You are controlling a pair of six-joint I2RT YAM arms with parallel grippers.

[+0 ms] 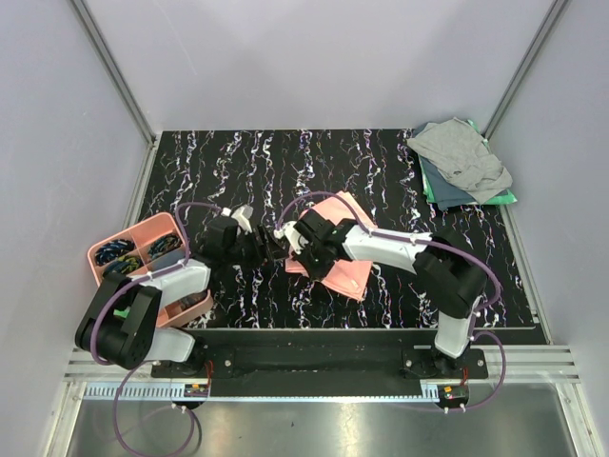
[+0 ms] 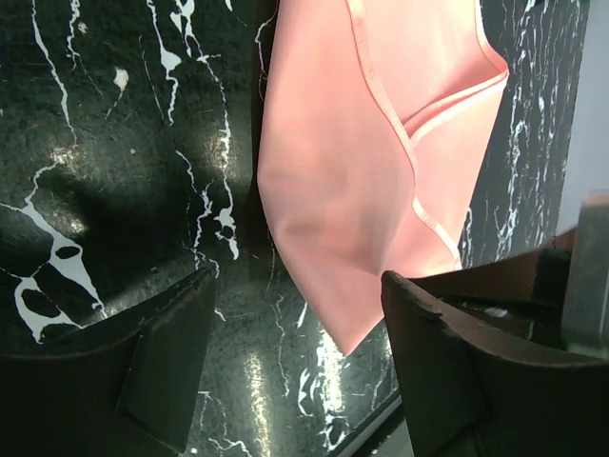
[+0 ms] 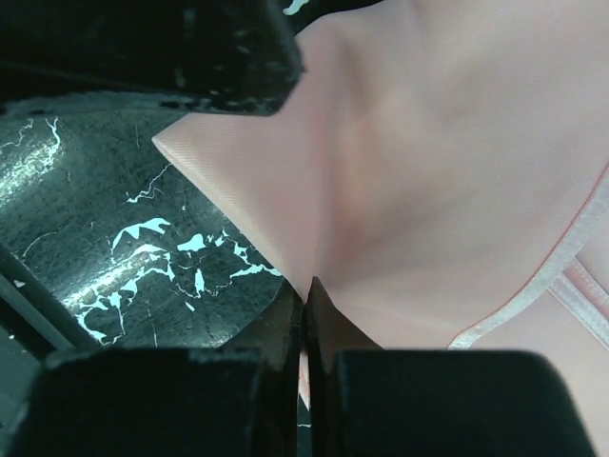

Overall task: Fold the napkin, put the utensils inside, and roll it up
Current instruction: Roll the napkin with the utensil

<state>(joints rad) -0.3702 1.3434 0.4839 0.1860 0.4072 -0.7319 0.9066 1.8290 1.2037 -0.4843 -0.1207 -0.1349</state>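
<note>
The salmon-pink napkin [image 1: 335, 249] lies partly folded on the black marbled table, its left part lifted. My right gripper [image 1: 295, 242] is shut on a pinched fold of the napkin [image 3: 428, 171], with the cloth running up from between its closed fingertips [image 3: 306, 297]. My left gripper [image 1: 268, 249] is open and empty just left of the napkin. In the left wrist view a napkin corner [image 2: 348, 338] points down between its spread fingers [image 2: 162, 367], touching neither. I cannot make out the utensils in any view.
A pink compartment tray [image 1: 107, 246] with dark items sits at the left table edge, beside the left arm. Grey cloth [image 1: 461, 152] lies on green cloth [image 1: 501, 199] at the far right corner. The left gripper's body [image 3: 152, 48] shows at the top of the right wrist view.
</note>
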